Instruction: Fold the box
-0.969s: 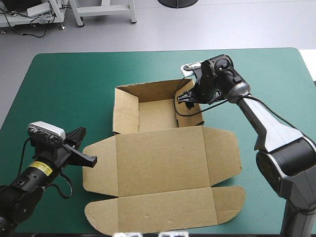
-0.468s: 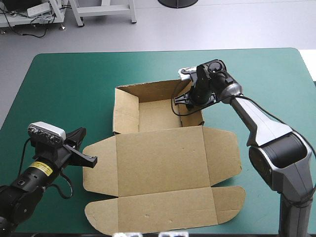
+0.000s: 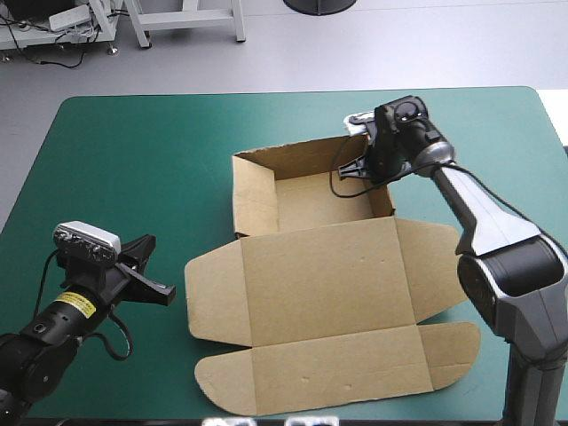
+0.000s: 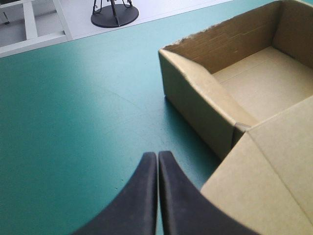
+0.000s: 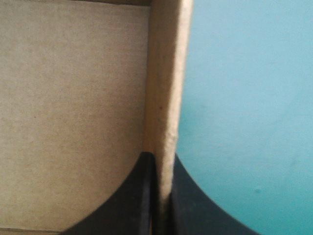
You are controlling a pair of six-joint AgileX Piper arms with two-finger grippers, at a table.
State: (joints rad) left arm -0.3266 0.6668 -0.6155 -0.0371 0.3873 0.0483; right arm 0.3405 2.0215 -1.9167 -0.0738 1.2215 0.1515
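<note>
My left hand (image 4: pixel 157 157) hangs pressed together and empty over the teal-green surface (image 3: pixel 124 169), near the brown box (image 3: pixel 324 284). Its lid lies flat, with the tray beyond. My right hand (image 5: pixel 164 164) is clamped on the tray's right wall. I judge the board light and stiff: grip edges, bend at creases.
</note>
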